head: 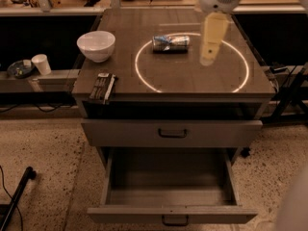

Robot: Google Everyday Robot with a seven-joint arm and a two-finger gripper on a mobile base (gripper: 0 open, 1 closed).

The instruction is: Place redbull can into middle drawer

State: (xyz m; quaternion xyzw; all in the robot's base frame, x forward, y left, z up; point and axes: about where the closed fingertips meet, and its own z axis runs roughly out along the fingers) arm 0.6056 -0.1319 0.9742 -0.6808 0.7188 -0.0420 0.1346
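Above the bench (192,83), tool (207,57) hangs right of the redbull can (171,43), apart or together I can't tell; middle drawer (168,182) open to receive.

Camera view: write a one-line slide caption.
Gripper hovers beside the lying redbull can; middle drawer stands open below.
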